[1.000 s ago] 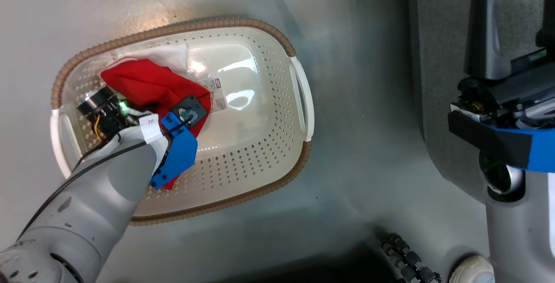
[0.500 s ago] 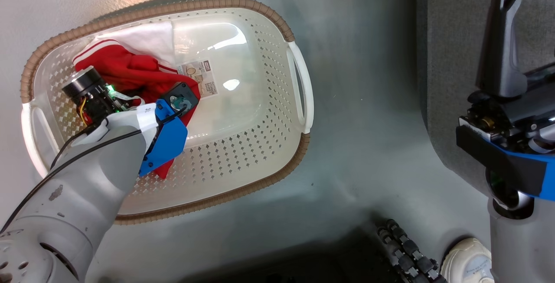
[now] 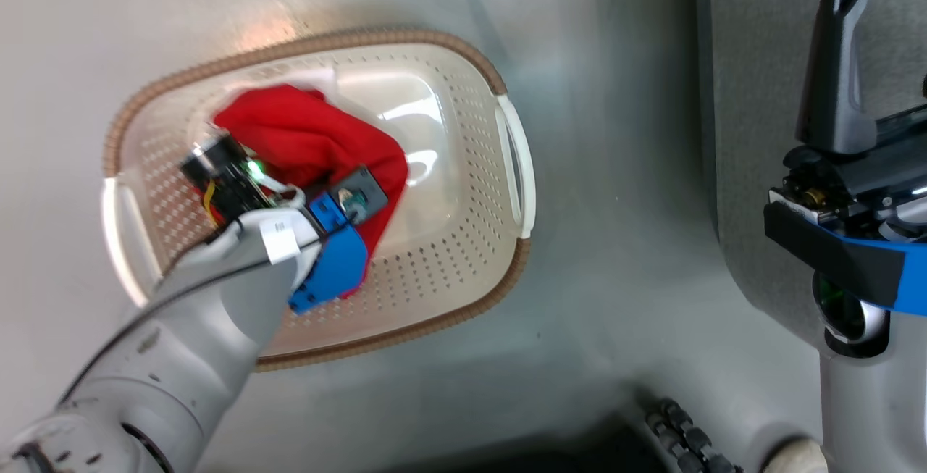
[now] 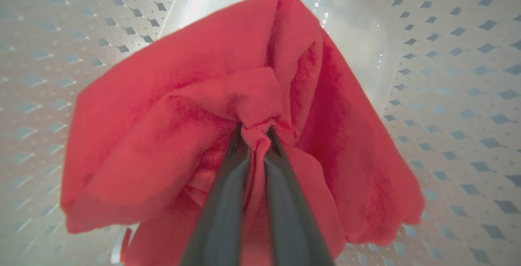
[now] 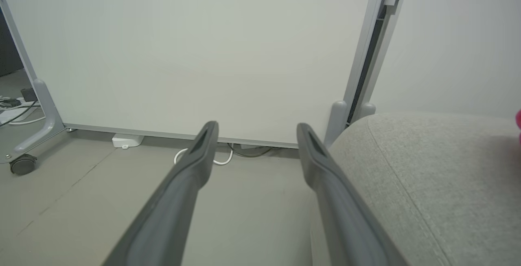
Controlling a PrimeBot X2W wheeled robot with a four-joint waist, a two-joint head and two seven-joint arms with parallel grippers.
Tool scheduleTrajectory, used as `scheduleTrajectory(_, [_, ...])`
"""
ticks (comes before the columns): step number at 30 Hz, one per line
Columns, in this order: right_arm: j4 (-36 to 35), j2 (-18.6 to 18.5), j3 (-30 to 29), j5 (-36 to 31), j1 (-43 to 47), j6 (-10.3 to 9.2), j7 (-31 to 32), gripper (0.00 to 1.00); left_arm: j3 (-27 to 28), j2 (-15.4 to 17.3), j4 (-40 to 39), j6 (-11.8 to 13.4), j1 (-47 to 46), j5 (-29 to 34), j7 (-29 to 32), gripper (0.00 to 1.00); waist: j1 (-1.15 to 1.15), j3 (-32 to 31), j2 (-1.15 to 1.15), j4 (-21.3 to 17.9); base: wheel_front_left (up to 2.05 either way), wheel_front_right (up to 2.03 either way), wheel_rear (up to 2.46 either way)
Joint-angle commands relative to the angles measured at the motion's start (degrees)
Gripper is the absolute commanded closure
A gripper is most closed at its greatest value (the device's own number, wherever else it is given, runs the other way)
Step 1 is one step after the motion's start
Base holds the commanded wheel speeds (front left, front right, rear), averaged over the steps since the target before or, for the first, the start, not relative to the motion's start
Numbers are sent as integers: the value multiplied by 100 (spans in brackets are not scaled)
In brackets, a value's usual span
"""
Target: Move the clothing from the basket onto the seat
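our left gripper (image 4: 255, 130) is closed on a fold of the red clothing (image 4: 163, 95) in the basket (image 3: 449, 270); our right gripper (image 5: 255, 129) hangs open beside the seat (image 5: 427, 176).

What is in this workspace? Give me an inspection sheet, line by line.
Surface: grey floor, with the basket standing on it.
Job's things: red garment bunched inside the basket; sofa to the robot's right.
Clutter: small white box on the floor by the panel's base.
Pincers: left pincer shut on a fold of the red garment; right pincer open, holding nothing, beside the sofa.
Cables: black cable along the left forearm; white cable looped on the floor.
Surroundings: white panel on castors.
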Motion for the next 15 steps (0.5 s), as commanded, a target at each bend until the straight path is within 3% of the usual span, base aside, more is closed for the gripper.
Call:
scheduleTrajectory(1, [69, -46, -30, 25, 92, 3, -3, 0, -12, -52, -20, 0, 124, -67, -163, 100, 0, -356, 0, 165, 0, 0, 0])
scheduleTrajectory(10, [514, -161, -156, 66, 398, 2, -3, 0, 233, -319, -50, 0, 638, -707, -1101, 100, 0, -1601, 0, 527, 0, 0, 0])
scheduleTrajectory(15, [820, -207, -232, 122, 706, 2, -3, 0, 482, -380, -156, 9, 982, -1000, -1322, 100, 0, -2459, 0, 724, 0, 0, 0])
